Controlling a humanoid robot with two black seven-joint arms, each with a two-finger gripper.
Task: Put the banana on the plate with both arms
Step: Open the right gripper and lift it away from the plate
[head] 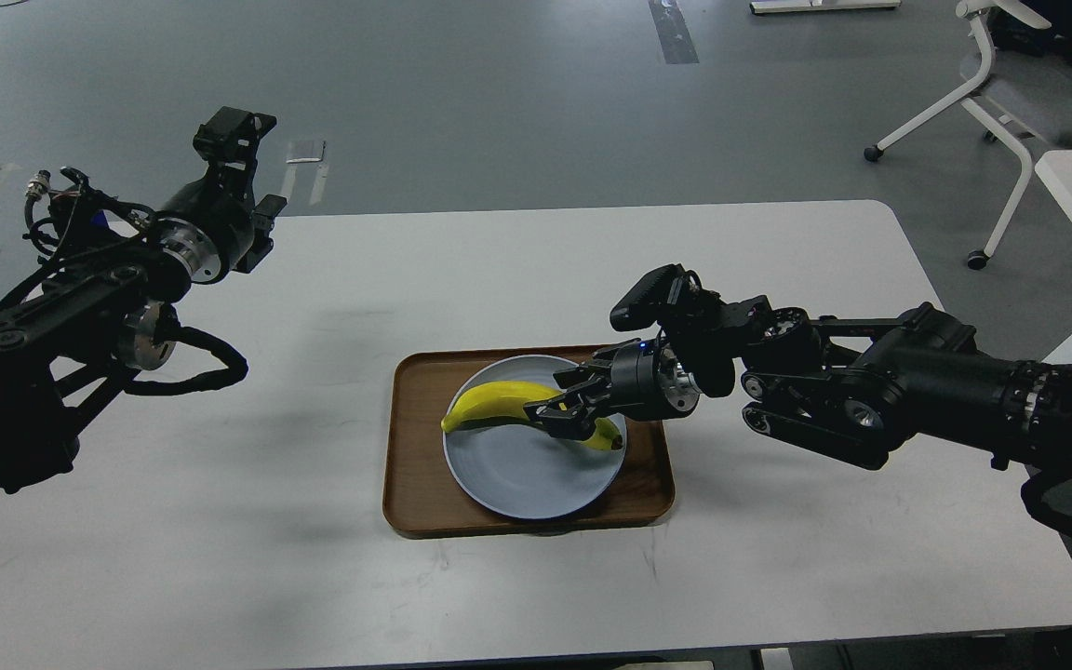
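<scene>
No brand, label or writing can be read anywhere in the frame.

A brown wooden tray (pixel 415 502) sits on the white table (pixel 220 577), a little right of centre in the lower half of the frame. Inside it lies the plate (pixel 536 479), round and pale blue-grey, filling most of the tray's width. The banana (pixel 489 402) lies across the upper part of the plate, its curved back upward, one end at the plate's left rim and the dark-tipped end near the right rim.

The right gripper (pixel 562 409) reaches in from the right edge of the frame, the arm stretched low and nearly level over the table, the wrist above the tray's upper right corner. Its fingers (pixel 545 407) sit closed around the banana's right portion, one above and one below the fruit, touching it.

The left gripper (pixel 236 140) is in the upper left of the frame, beyond the table's far left corner, raised and pointing nearly level, well apart from the tray. It holds nothing; seen dark and end-on, I cannot tell how far its fingers are spread.

A white office chair (pixel 1011 93) stands on the grey floor in the upper right.
</scene>
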